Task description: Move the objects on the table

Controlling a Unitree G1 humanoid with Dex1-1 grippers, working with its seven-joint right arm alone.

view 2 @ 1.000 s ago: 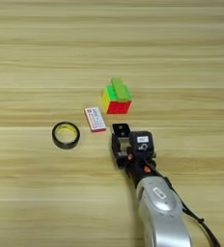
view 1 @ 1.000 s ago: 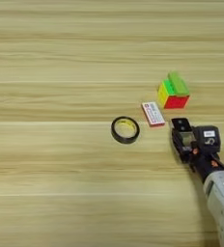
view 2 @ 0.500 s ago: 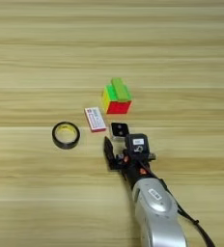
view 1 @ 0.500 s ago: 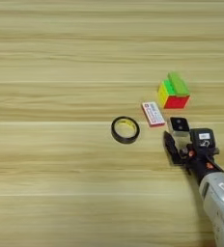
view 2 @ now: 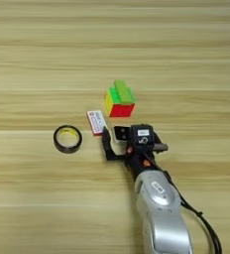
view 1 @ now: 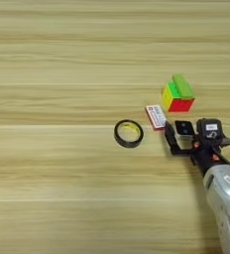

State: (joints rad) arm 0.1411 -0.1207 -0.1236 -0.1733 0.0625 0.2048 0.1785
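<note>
The green, yellow and red puzzle cube (view 1: pixel 178 97) sits right of centre on the table (view 1: pixel 62 188), with the flat green bar (view 1: pixel 183 85) lying on top of it. A white-and-red box (view 1: pixel 155 116) lies flat just in front of the cube and to its left. Further left is the black ring (view 1: pixel 128 133). My right gripper (view 1: pixel 189 135) is open, one black finger (view 2: pixel 106 144) spread out toward the box. The tiny white-and-black block (view 2: pixel 121 132) rests on the wood between the fingers. The silver forearm (view 2: pixel 159 208) runs in from the bottom edge.
Bare plank surface stretches across the whole left half and the far side. A black cable (view 2: pixel 206 228) trails beside the forearm at the lower right.
The fingers were together around the small block a second ago; they have spread apart, the left one swinging toward the box. The block stays on the table between them.
</note>
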